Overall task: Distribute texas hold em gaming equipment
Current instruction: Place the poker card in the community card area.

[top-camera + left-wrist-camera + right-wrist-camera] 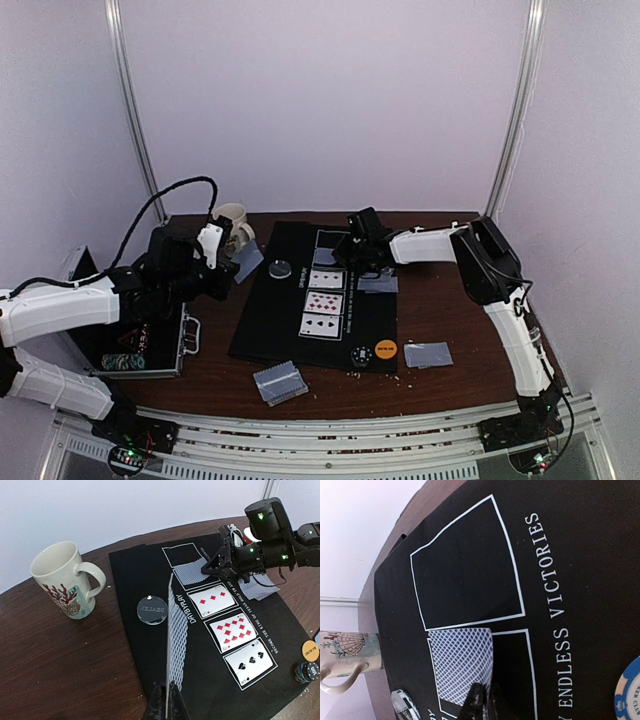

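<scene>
My left gripper (166,700) is shut on a grey-backed playing card (172,640) that stands edge-on above the black mat (262,322), near the clear dealer button (152,609). My right gripper (489,700) is shut on the edge of a face-down card (461,664), which lies over the second outlined box. The first outlined box (467,562) holds nothing. Three face-up cards (323,301) fill the row below. An orange disc (386,349) and a white-black disc (361,354) sit at the mat's near end. A blue-and-orange chip (630,690) shows at the right edge.
A white patterned mug (232,222) stands to the left of the mat's far left corner. An open case (140,340) with chips lies at the left. A stack of cards (280,382) rests near the front edge, and loose face-down cards (428,354) lie right of the mat.
</scene>
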Controlling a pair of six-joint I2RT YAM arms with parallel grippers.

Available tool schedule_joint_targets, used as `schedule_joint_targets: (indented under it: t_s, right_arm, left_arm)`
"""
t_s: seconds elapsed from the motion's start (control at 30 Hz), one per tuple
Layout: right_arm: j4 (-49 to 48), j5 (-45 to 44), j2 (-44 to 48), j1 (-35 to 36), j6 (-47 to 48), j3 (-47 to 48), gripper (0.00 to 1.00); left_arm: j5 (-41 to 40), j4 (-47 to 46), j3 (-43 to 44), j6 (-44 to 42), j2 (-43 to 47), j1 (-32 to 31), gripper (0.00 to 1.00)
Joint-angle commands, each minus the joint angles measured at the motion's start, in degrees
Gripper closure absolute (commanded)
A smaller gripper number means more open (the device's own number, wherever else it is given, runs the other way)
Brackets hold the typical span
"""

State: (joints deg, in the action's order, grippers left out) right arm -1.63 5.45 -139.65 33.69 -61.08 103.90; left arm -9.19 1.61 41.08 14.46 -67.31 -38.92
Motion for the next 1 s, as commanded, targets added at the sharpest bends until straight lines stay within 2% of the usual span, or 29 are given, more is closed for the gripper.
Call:
schedule_joint_targets:
  t_s: [0.0, 0.37, 0.67, 0.97]
  right_arm:
    - [4.41, -0.77, -1.40, -0.32, 2.84, 2.56, 0.90]
    - [9.38, -4.37, 0.49, -0.35, 7.55, 4.08, 0.67]
    - [10.31, -5.77, 3.09, -0.25, 9.68, 3.16, 0.65]
    - [9.31, -7.58, 3.45, -0.38, 12.36, 4.76, 0.68]
  left_arm:
    - [0.50, -1.08, 1.19, -0.55, -0.19, 0.66, 1.00]
    - [0.97, -1.16, 1.28, -0.50, -0.25, 0.64, 1.00]
    - [1.37, -1.25, 1.28, -0.48, -0.44, 0.68, 1.00]
    - [1.15, -0.99, 1.28, -0.53, -0.02, 0.76, 1.00]
